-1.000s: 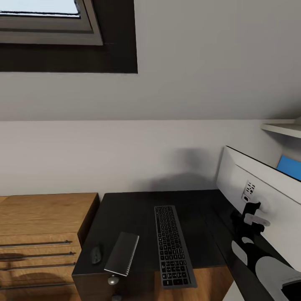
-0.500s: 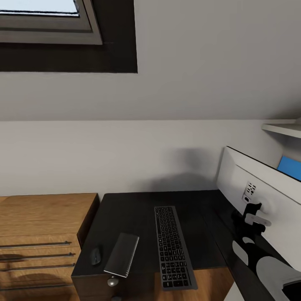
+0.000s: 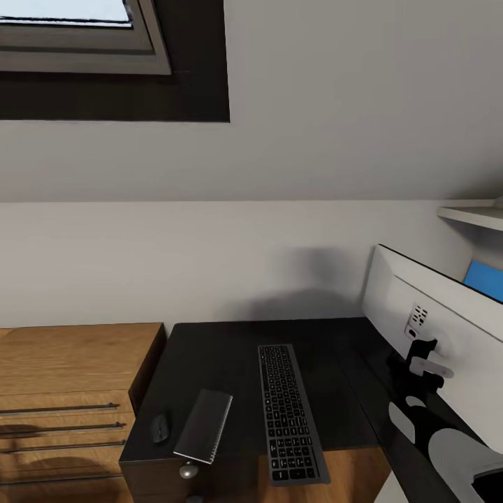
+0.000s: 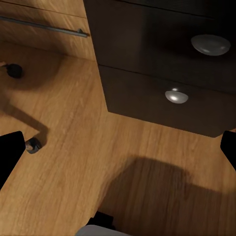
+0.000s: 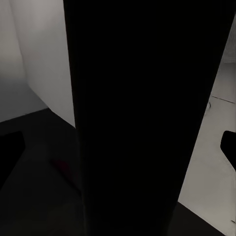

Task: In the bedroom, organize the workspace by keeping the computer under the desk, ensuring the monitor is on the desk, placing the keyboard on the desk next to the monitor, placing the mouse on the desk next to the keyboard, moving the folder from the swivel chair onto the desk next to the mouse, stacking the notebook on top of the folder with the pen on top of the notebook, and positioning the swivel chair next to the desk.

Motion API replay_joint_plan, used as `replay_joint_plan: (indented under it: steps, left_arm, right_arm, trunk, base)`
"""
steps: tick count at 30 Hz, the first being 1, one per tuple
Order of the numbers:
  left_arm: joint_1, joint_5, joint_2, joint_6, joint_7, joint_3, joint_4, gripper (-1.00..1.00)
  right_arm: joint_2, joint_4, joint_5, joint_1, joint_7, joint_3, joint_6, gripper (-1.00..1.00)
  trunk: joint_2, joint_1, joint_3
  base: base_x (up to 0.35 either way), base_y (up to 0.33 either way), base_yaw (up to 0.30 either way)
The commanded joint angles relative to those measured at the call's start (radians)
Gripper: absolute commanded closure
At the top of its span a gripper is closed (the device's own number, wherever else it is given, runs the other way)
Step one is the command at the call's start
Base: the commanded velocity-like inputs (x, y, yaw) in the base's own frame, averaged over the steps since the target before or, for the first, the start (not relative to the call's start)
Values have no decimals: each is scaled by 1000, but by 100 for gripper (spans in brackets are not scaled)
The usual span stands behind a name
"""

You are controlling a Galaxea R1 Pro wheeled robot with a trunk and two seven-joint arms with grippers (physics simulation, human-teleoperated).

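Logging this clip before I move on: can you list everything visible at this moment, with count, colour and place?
desk: one, glossy black top, under the sloped wall
keyboard: one, silver-grey with black keys, on the desk, front end past the edge
notebook: one, dark grey, left of the keyboard
mouse: one, dark, left of the notebook
monitor: one, white back showing, right end of the desk
dresser: one, light wood, left of the desk
drawer knobs: two, silver, on black drawer fronts
window: one, top left
right gripper: one, black and white, at the monitor's back
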Motion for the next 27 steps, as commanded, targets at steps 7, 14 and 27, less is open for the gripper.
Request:
replay_joint_plan:
  steps: [7, 14, 27]
  left_arm:
    - [0, 9, 0, -3, 10, -9, -2, -100]
    - [0, 11, 1, -3, 9, -9, -2, -100]
    - [0, 11, 1, -2, 10, -9, 0, -100]
  right_arm:
    - [-1, 0, -6, -1, -5, 9, -2, -100]
    - [0, 0, -6, -1, -5, 9, -2, -100]
    - [0, -2, -6, -1, -5, 9, -2, -100]
  trunk:
    - [-1, 0, -1]
    - [-1, 0, -1]
    - [-1, 0, -1]
  base:
    - [0, 0, 0]
    - [13, 0, 0]
    - [53, 0, 0]
